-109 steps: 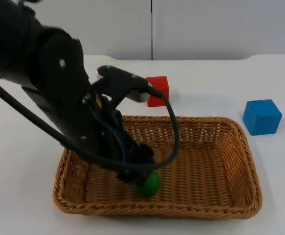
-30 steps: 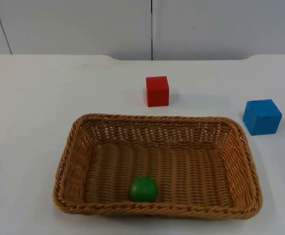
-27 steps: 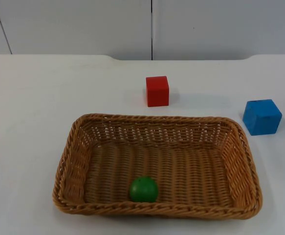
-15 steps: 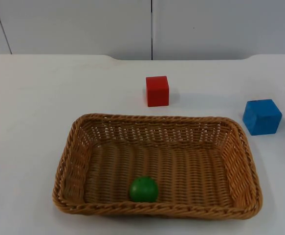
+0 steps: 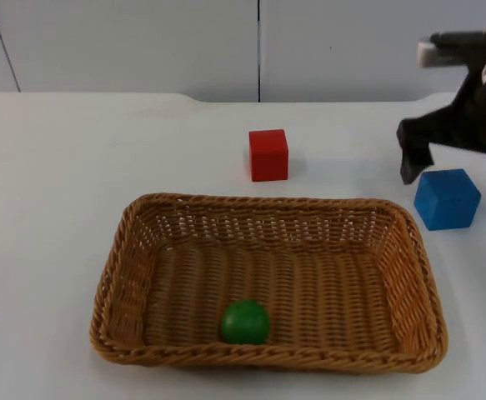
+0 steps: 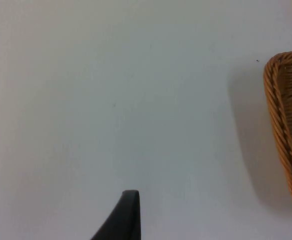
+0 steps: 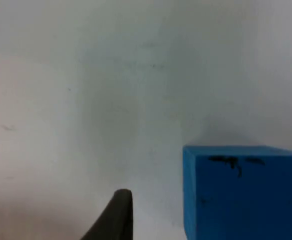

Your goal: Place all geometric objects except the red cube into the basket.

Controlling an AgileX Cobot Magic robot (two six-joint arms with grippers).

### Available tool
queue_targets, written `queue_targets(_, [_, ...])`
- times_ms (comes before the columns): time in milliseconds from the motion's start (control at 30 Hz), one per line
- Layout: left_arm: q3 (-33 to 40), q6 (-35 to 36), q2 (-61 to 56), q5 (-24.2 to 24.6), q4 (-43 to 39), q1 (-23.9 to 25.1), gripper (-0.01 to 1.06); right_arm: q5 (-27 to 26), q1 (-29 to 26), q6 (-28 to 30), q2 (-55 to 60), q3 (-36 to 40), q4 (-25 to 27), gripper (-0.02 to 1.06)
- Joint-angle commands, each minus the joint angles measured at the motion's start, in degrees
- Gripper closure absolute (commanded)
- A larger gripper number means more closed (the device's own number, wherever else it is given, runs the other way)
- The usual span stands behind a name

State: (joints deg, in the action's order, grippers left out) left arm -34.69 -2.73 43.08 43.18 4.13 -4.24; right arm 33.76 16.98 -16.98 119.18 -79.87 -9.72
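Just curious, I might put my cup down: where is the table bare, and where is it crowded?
Bare: the white table left of the woven wicker basket, and between the red cube and the partition wall. Crowded: the right gripper above the blue cube.

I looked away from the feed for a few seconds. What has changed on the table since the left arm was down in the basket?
The left arm has let go of the green ball and pulled out of the basket; its gripper now hangs over bare table beside the basket. The right gripper has come in from the right, open above the blue cube, not touching it. Ball, basket, blue cube and red cube lie where they were.
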Motion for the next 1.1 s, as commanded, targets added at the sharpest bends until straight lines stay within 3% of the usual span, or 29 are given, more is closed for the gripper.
queue_targets(0, [0.21,0.44,-0.44,-0.40,-0.14,0.33,0.00,-0.85,0.24,-0.73,1.51,-0.33,-1.36,0.00])
queue_targets(167, [0.21,0.44,-0.44,-0.40,-0.14,0.33,0.00,-0.63,0.24,-5.63,3.45,-0.33,-7.28,0.01])
queue_targets(300, [0.21,0.44,-0.44,-0.40,-0.14,0.33,0.00,-0.56,0.24,-6.90,3.43,-0.33,-8.42,0.13])
queue_targets(433, [0.21,0.44,-0.44,-0.40,-0.14,0.33,0.00,0.38,0.24,-6.90,3.43,-0.33,-7.59,0.64])
queue_targets(467, [0.21,0.44,-0.44,-0.40,-0.14,0.33,0.00,0.38,0.24,-6.90,3.43,-0.33,-7.59,0.64])
queue_targets(567, [0.21,0.44,-0.44,-0.40,-0.14,0.33,0.00,1.06,0.24,-7.02,2.30,-0.33,-7.59,0.99])
queue_targets(600, [0.21,0.44,-0.44,-0.40,-0.14,0.33,0.00,1.47,0.24,-7.02,1.33,-0.33,-7.48,1.04])
queue_targets(1067, [0.21,0.44,-0.44,-0.40,-0.14,0.33,0.00,9.67,0.38,-0.79,-23.84,-0.33,-6.61,1.05])
